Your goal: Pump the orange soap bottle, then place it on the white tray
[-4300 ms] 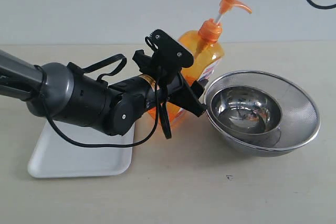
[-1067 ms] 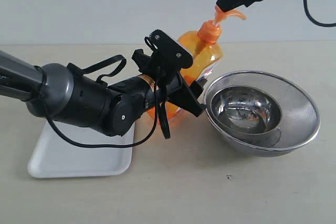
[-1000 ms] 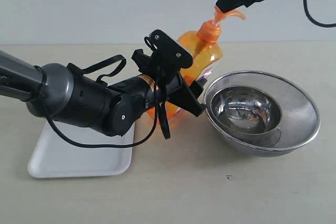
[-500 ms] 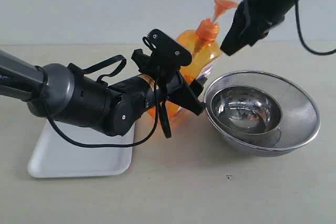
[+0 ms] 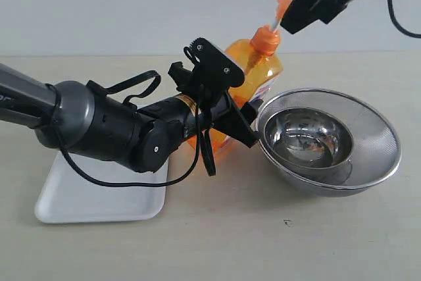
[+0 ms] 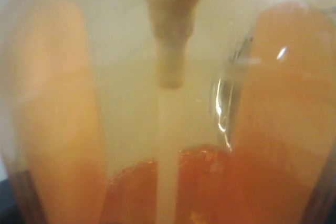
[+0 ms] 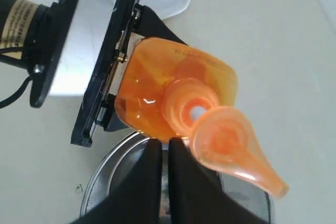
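Observation:
The orange soap bottle stands tilted between the tray and the bowls, with my left gripper shut on its body. The left wrist view is filled by the translucent bottle and its white dip tube; the fingers are hidden there. The orange pump head is raised on its white stem. My right gripper hangs just beside the pump head, touching or nearly so. In the right wrist view its black fingers stand close together with nothing between them, next to the pump head. The white tray lies under the left arm.
Two nested round steel bowls sit right of the bottle, nearly touching it; their rim shows under my right fingers. The left arm's bulky black body and its cables hang over the tray's far side.
A second ago my right gripper pressed on the pump head. It then swung down to the right of the bottle, and has now risen back beside the raised pump head.

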